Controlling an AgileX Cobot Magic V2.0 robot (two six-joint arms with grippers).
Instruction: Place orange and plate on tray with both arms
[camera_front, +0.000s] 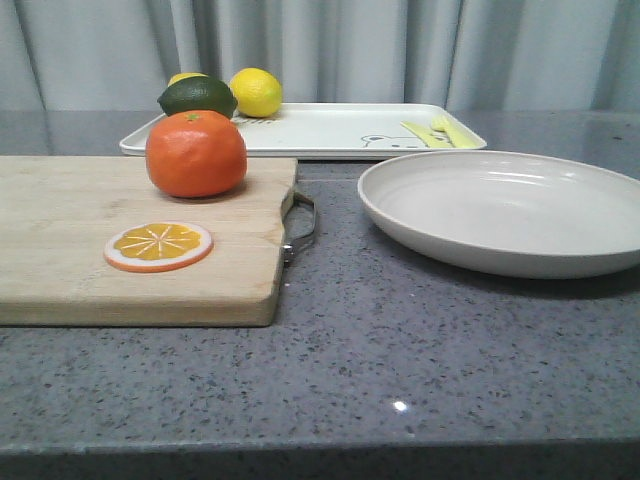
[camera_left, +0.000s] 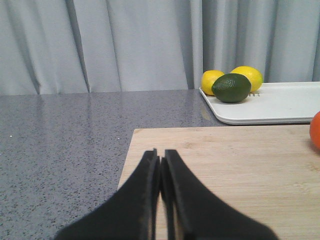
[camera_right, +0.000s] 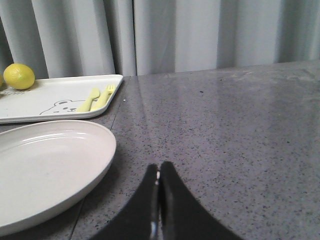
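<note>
- Orange (camera_front: 196, 153): we are seeing it sitting upright on the wooden cutting board (camera_front: 70, 240), near the board's far right corner, green stem mark facing up. In the left wrist view only a sliver of it is showing at the edge of the picture (camera_left: 315, 131).
- Orange slice (camera_front: 159, 246): we are finding it lying flat on the same board, at about 7 o'clock from the orange and apart from it.
- Plate (camera_front: 520, 215): we are recording it resting on the grey countertop (camera_front: 400, 350), at 3 o'clock from the board, just beside the board's metal handle (camera_front: 302, 225) without touching it.
- Tray (camera_front: 330, 130): we are logging it lying flat at 12 o'clock from the board and plate, near the curtain (camera_front: 400, 50), with the bear drawing and yellow cutlery print showing at its right end.
- Lemon (camera_front: 256, 92), a second lemon (camera_left: 212, 82) and dark green avocado (camera_front: 198, 96): we are noting them sitting at the tray's left end, close together.
- Left gripper (camera_left: 160, 165): we are seeing its jaws pressed together, clasping nothing, hovering over the board's left part.
- Right gripper (camera_right: 159, 175): we are seeing its jaws pressed together, likewise clasping nothing, over bare countertop just beside the plate's rim.
</note>
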